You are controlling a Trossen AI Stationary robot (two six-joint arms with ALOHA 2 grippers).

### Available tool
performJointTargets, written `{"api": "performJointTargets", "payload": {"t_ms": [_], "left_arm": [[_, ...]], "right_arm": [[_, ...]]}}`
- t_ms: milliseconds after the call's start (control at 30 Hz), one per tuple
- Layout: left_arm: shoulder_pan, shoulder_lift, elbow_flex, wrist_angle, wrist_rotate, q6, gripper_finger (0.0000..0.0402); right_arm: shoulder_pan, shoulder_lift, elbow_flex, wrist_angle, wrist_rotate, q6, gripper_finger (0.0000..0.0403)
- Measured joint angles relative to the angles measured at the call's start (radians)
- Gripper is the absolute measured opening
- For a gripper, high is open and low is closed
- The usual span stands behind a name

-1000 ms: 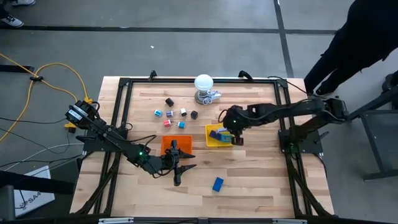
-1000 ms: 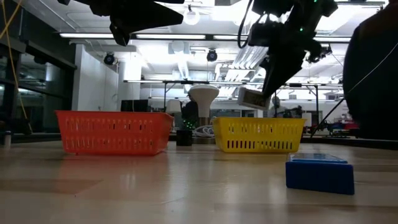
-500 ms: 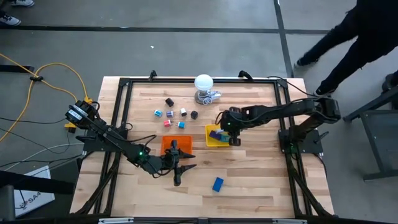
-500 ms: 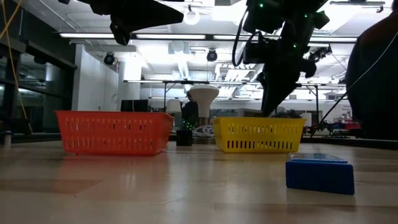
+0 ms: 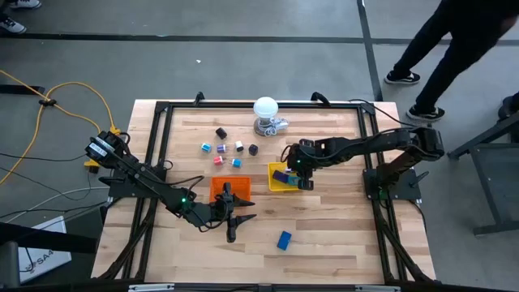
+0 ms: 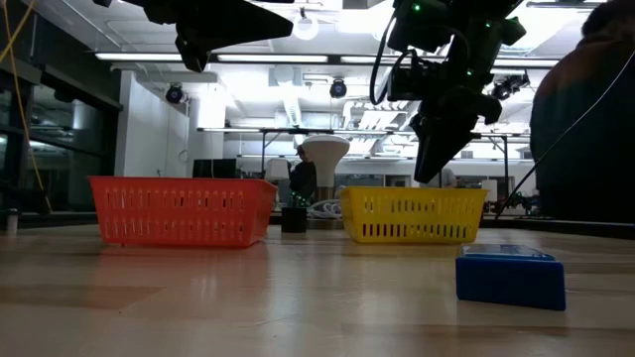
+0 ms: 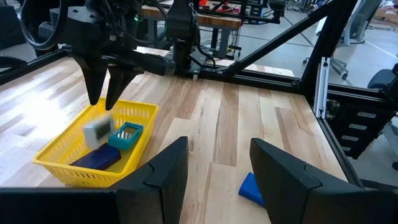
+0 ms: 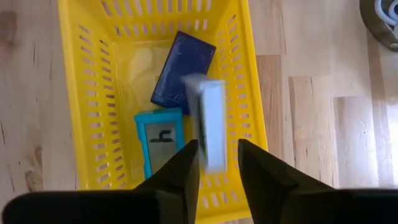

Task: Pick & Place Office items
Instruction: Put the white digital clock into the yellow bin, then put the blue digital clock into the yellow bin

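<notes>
My right gripper (image 5: 301,173) hangs open over the yellow tray (image 5: 278,186), fingers pointing down. A grey block (image 7: 96,131) shows blurred just below its fingertips, inside the tray and apart from them; it is the same grey block (image 8: 208,121) that the right wrist view shows. A dark blue block (image 8: 181,65) and a teal block (image 8: 160,143) lie flat on the tray's floor. My left gripper (image 5: 238,223) waits open above the table, near the orange tray (image 5: 217,189). Another blue block (image 5: 284,240) lies flat on the table.
Several small bits (image 5: 227,150) lie on the far half of the table, beside a white ball on a metal base (image 5: 266,113). A person (image 5: 454,49) stands beyond the table's far right corner. Bare wood stretches along the near edge on both sides of the blue block.
My right gripper has come down toward the yellow tray and moved slightly toward the table's left, then let go of the grey block that it held above the tray. The block now falls into the tray. The person beyond the table's far right corner has shifted a little.
</notes>
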Motion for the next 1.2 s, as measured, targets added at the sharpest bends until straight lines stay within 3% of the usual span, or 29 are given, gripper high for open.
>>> {"api": "performJointTargets", "payload": {"t_ms": [533,967,1200], "left_arm": [[0.000,0.000,0.000,-0.001,0.000,-0.002,0.0165],[0.000,0.000,0.000,0.000,0.000,-0.002,0.0165],[0.000,0.000,0.000,-0.001,0.000,-0.001,0.0165]], "right_arm": [[0.036,-0.023,0.061,-0.014,-0.005,-0.001,0.0117],[0.310,-0.018,0.154,-0.003,0.002,-0.048,0.0124],[0.433,0.037,0.158,0.141,-0.005,-0.143,0.0145]]}}
